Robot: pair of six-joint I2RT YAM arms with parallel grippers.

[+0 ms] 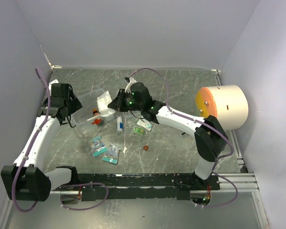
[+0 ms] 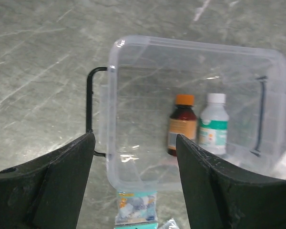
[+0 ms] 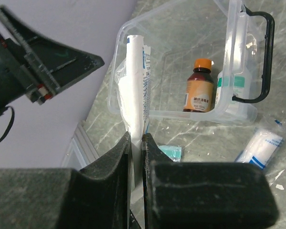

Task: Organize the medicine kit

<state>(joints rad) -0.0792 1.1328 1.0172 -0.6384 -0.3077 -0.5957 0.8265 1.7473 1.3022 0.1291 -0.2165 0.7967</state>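
Right gripper (image 3: 137, 138) clamped on flat white paper packet (image 3: 136, 71); left gripper (image 2: 135, 138) jaws apart, near clear rectangular plastic box (image 2: 113, 100).

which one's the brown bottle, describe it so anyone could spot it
Look on the marbled table for the clear box with a black handle. Two bottles sit together inside; the brown bottle has an orange cap, unlike the white bottle beside it.

One medicine kit (image 2: 133, 52). Two inside: brown bottle (image 2: 183, 125), white bottle (image 2: 213, 125). One flat white pack (image 3: 136, 81). One white tube (image 1: 119, 125). At least three teal sachets (image 1: 99, 146) on worktop (image 1: 181, 148), exact count unclear. One small red round piece (image 1: 145, 148). One cream cylinder (image 1: 226, 107).
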